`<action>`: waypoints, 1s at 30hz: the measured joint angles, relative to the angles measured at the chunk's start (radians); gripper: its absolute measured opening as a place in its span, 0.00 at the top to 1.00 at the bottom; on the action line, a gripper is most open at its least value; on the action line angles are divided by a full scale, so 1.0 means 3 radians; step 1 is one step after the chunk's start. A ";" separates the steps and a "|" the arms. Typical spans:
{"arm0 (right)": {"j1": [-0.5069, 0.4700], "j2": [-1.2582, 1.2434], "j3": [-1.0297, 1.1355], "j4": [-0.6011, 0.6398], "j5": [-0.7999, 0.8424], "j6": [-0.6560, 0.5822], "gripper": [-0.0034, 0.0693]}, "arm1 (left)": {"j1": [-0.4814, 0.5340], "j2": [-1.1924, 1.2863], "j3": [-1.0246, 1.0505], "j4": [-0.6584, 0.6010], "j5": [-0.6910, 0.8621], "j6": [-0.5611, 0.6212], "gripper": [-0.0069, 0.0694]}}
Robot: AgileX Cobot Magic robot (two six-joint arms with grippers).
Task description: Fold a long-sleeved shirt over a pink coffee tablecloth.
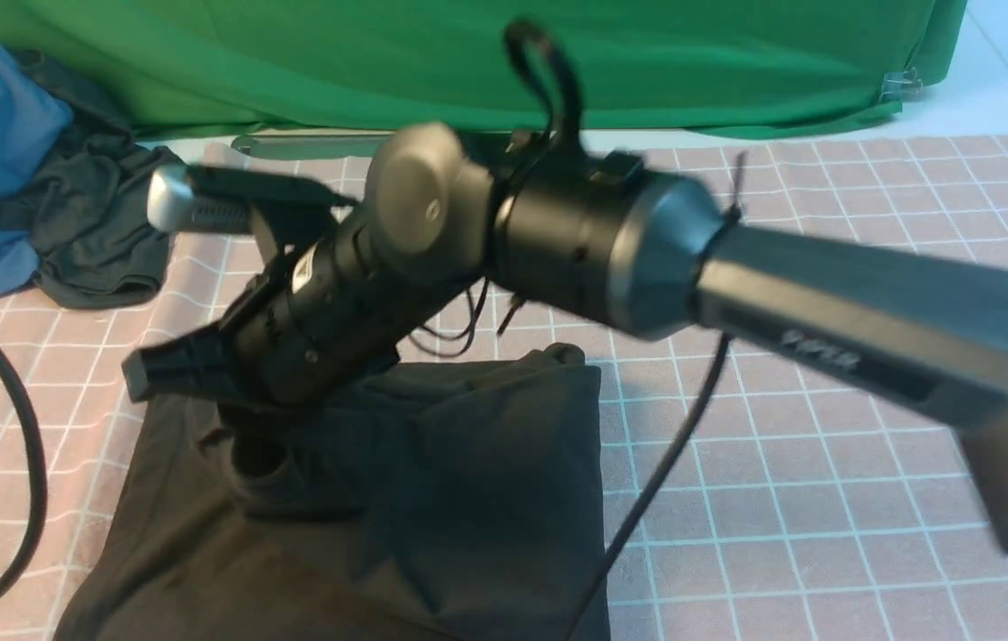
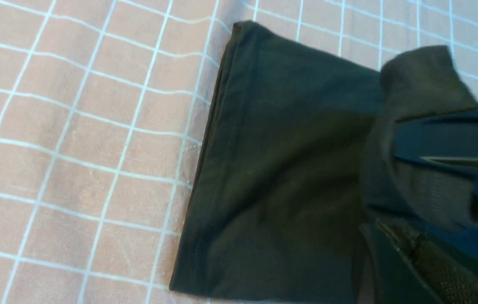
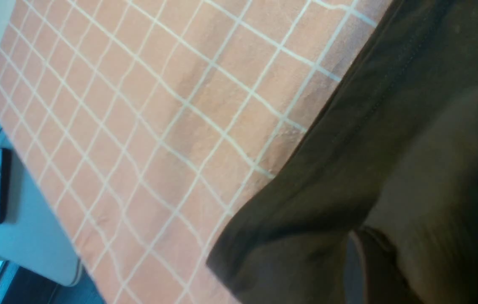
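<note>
The right end effector (image 1: 183,383) hovers low over the far left part of the long-sleeved shirt (image 1: 468,481). It is blurred, and I cannot tell whether its jaws grip cloth. The left end effector (image 2: 446,158) is closed, with dark knit bunched around it. The shirt lies partly folded on the pink coffee tablecloth (image 1: 825,499). It looks soft, light and limp, so a hemmed corner, with all layers pinched together, seems the best hold.
</note>
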 joint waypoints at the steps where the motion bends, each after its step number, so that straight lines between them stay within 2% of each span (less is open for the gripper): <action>1: 0.0004 0.0032 0.0000 0.0003 -0.0032 0.0000 0.72 | 0.0000 0.0000 0.0000 0.0000 0.0000 0.0000 0.89; 5: 0.0004 0.0062 -0.0033 0.0005 -0.0068 -0.0076 0.52 | 0.0000 0.0000 0.0000 0.0003 0.0022 0.0000 0.89; 7: -0.0014 0.0062 -0.0119 0.0005 -0.0022 -0.0292 0.42 | 0.0000 0.0000 0.0000 0.0003 0.0034 0.0000 0.89; 9: -0.0065 0.0062 -0.0260 0.0005 0.0169 -0.0507 0.36 | 0.0000 0.0000 0.0000 -0.0007 0.0045 0.0000 0.89; 11: -0.0129 0.0062 -0.0400 0.0001 0.0470 -0.0690 0.35 | 0.0000 0.0000 0.0000 -0.0013 0.0069 0.0000 0.89; 13: -0.0286 0.0062 -0.0665 -0.0075 0.0979 -0.0813 0.40 | 0.0000 0.0008 0.0000 -0.0051 0.0082 0.0000 0.89; 14: -0.0375 0.0054 -0.0832 -0.0192 0.1332 -0.0840 0.50 | 0.0000 0.0033 0.0000 -0.0092 0.0082 0.0000 0.89; 16: -0.0538 -0.0051 -0.0945 -0.0408 0.1576 -0.0848 0.73 | 0.0000 0.0137 0.0000 -0.0236 0.0079 0.0004 0.89; 17: -0.0596 -0.0090 -0.0959 -0.0478 0.1618 -0.0848 0.80 | 0.0000 0.0198 0.0000 -0.0298 0.0079 0.0022 0.89; 18: -0.0609 -0.0119 -0.0960 -0.0494 0.1626 -0.0842 0.81 | 0.0000 0.0216 0.0000 -0.0344 0.0074 0.0031 0.89; 19: -0.0702 -0.0233 -0.0964 -0.0585 0.1658 -0.0836 0.87 | 0.0000 0.0383 0.0000 -0.0532 0.0042 0.0170 0.89; 24: -0.0914 -0.0844 -0.0569 -0.0856 0.1680 -0.0829 0.90 | 0.0000 0.0998 0.0000 -0.1142 -0.0235 0.0695 0.89; 30: -0.0975 -0.1477 0.0340 -0.1181 0.1708 -0.0825 0.90 | 0.0000 0.1614 -0.0056 -0.1287 -0.0541 0.0916 0.89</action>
